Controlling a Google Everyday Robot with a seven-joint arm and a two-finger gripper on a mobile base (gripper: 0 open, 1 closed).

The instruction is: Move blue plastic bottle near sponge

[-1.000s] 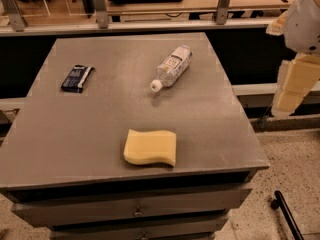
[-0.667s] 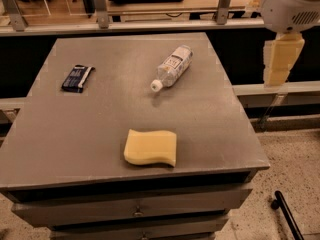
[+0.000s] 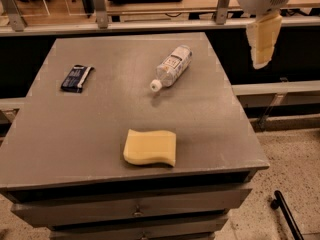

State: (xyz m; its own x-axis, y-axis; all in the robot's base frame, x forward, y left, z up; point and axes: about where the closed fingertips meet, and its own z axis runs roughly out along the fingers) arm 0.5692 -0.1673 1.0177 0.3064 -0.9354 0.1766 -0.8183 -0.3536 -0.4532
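The blue plastic bottle [image 3: 172, 67], clear with a white cap and white label, lies on its side on the grey table [image 3: 75, 129], right of the middle toward the back, cap pointing to the front left. The pale yellow sponge [image 3: 150, 147] lies flat near the table's front edge, well in front of the bottle. My gripper [image 3: 263, 41] hangs at the upper right, above and beyond the table's right edge, to the right of the bottle and apart from it. It holds nothing that I can see.
A flat dark blue packet [image 3: 77, 77] lies at the table's left back. Drawers [image 3: 135, 211] run under the front edge. A rail with metal posts [image 3: 100, 6] crosses behind the table. A dark rod [image 3: 287, 216] lies on the floor at the lower right.
My gripper has moved left and up, from near the right edge of view toward the table's back right corner. The bottle, sponge and packet have not moved.
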